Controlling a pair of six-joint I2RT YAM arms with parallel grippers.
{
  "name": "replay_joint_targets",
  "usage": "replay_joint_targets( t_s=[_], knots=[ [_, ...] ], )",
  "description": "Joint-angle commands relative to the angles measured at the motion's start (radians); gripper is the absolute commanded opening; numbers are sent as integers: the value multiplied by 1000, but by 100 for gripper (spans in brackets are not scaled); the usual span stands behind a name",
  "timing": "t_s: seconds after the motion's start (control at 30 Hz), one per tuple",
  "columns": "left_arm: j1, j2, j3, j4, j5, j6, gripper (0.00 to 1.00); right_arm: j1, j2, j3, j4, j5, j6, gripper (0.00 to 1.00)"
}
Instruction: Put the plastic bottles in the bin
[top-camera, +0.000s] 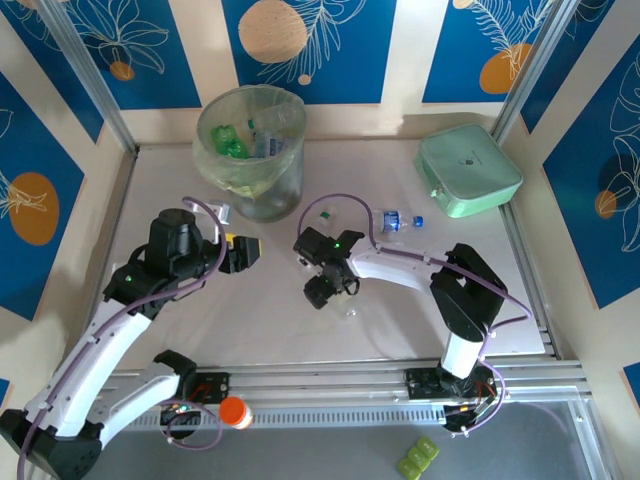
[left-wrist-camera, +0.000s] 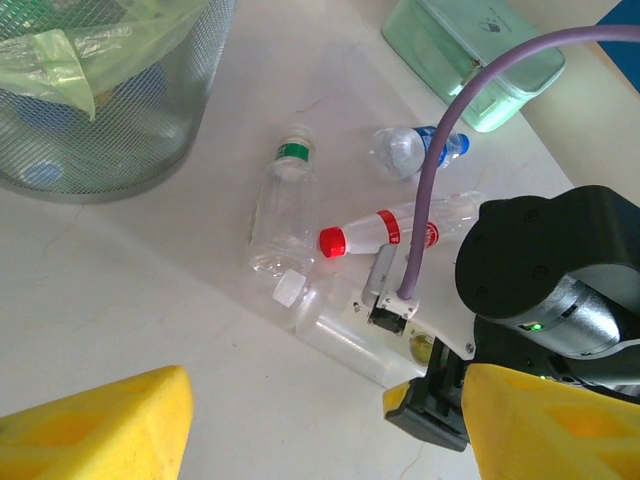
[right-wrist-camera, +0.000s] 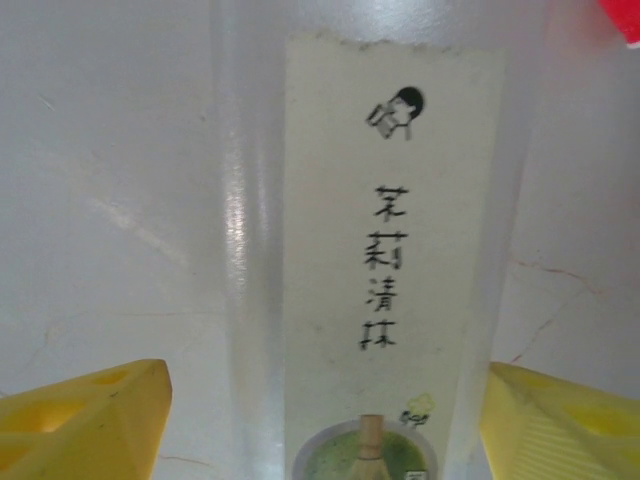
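Observation:
A clear bottle with a white printed label (right-wrist-camera: 390, 250) lies on the table between my right gripper's (right-wrist-camera: 325, 430) yellow fingers. The right finger is at its side and the left finger stands a little off, so the gripper is open around it. From above, that gripper (top-camera: 333, 290) is low over this bottle (top-camera: 347, 303). In the left wrist view the bottle (left-wrist-camera: 340, 325) has a white cap. Close by lie a red-capped bottle (left-wrist-camera: 395, 228), a green-banded clear bottle (left-wrist-camera: 285, 205) and a blue-capped one (left-wrist-camera: 410, 150). The bin (top-camera: 250, 150) holds several bottles. My left gripper (top-camera: 243, 252) is open and empty.
A mint-green case (top-camera: 468, 170) sits at the back right. The right arm's purple cable (left-wrist-camera: 440, 150) arcs over the loose bottles. An orange-capped item (top-camera: 235, 412) rests on the front rail.

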Motion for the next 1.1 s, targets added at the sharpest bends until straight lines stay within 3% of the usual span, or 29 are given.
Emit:
replay_joint_targets(
  t_s=[0.0,0.17,0.47,0.87,0.93,1.07],
  knots=[
    [21,5,-8,16,-2,7,71,17,23,-17,-15,21,-12,75],
    [37,7,-12,18,1,2,72,22,19,-37,4,-11,-3,71],
    [43,24,-14,23,14,-8,72,19,-14,-64,41,-47,31,53],
    [36,-17,-38,135,115,-168,85,16,-437,-148,132,-197,59,52],
    [28,-35,-41,176,149,-189,92,7,-523,-163,173,-248,67,52],
    [15,-72,-95,385,344,-249,96,-48,-651,-166,241,-414,91,52]
  ],
)
